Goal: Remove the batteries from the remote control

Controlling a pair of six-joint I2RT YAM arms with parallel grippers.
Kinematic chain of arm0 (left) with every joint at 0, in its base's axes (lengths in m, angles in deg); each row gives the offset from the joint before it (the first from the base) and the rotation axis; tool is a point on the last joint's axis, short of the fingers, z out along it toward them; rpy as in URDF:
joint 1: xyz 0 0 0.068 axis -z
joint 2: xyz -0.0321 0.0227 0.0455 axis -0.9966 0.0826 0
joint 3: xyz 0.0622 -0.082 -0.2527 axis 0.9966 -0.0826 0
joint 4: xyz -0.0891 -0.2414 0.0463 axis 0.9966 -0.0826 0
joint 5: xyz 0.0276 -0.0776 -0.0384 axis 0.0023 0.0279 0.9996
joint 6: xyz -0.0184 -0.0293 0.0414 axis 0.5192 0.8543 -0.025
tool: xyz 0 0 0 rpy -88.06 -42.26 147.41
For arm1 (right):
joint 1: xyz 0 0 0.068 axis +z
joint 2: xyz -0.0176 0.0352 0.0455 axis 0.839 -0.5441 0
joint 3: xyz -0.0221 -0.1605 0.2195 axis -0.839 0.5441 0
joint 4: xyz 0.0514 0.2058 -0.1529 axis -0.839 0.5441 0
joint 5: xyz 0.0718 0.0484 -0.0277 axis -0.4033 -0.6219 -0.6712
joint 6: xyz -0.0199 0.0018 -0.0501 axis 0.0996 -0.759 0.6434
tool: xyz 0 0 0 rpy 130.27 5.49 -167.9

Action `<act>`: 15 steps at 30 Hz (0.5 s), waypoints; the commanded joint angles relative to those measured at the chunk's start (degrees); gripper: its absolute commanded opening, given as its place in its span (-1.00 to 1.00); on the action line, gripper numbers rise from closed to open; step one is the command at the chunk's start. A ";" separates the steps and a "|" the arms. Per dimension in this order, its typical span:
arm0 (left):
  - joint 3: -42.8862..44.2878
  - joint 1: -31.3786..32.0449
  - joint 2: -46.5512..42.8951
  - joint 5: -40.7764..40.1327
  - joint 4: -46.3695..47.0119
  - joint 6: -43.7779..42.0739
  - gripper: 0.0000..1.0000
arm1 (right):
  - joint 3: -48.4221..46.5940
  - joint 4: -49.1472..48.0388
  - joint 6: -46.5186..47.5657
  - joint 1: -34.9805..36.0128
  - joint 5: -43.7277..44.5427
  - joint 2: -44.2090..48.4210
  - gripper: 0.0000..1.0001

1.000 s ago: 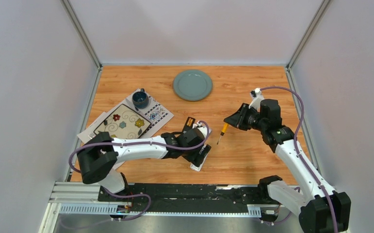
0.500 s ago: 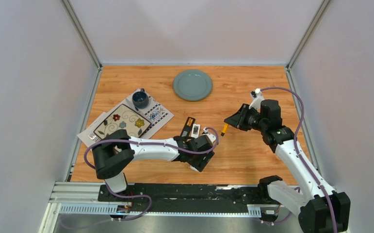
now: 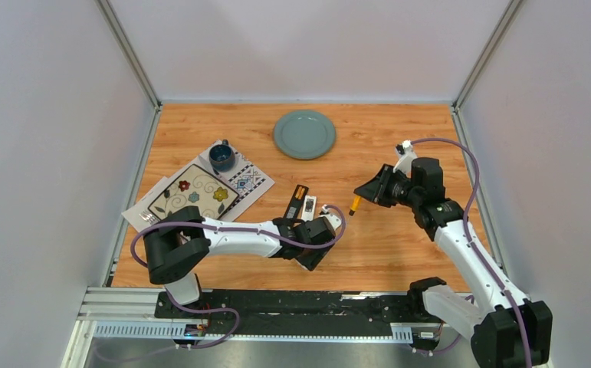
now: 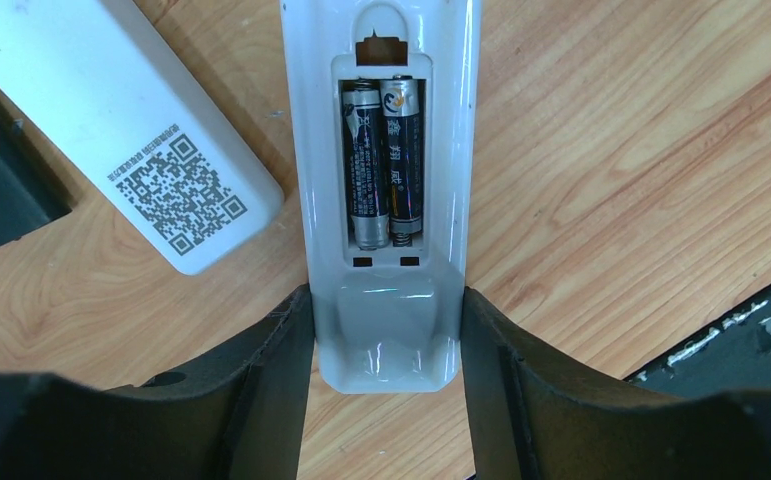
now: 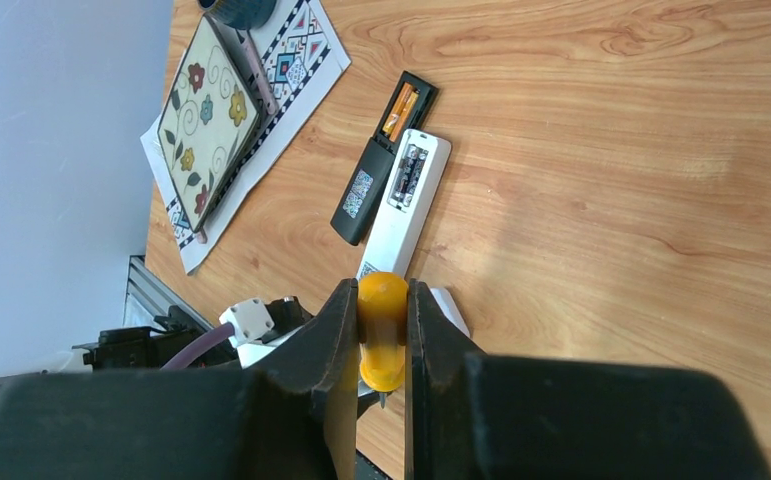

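In the left wrist view a white remote control (image 4: 381,335) lies back-up on the wood with its battery bay uncovered. Two dark batteries (image 4: 383,160) sit side by side in the bay. My left gripper (image 4: 383,300) is shut on the remote's near end, one finger against each side. From above, the left gripper (image 3: 313,253) hides most of this remote. My right gripper (image 3: 362,198) hovers to the right of it, shut on a yellow-handled screwdriver (image 5: 382,310) whose tip points down.
Just beyond lie another white remote (image 3: 308,205) and a black remote (image 3: 297,202), both with open bays, orange batteries (image 5: 401,108) in the black one. A teal plate (image 3: 304,134), a blue cup (image 3: 221,156) and a floral tray (image 3: 194,195) sit farther back and left.
My left wrist has shifted a little right and toward the near edge, and its jaws have narrowed onto the remote's end. The screwdriver now looks shorter from above; the right arm has hardly moved.
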 commanded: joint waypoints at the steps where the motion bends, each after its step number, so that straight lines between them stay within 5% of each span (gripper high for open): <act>1: -0.49 0.23 -2.20 1.90 -0.07 -5.80 -0.07 | 0.91 -4.06 -0.15 -1.17 -1.63 -0.44 -1.00; 15: 11.12 0.22 3.69 8.86 0.29 -15.31 -0.03 | 7.33 -7.41 -2.18 -8.12 -4.88 0.44 -1.00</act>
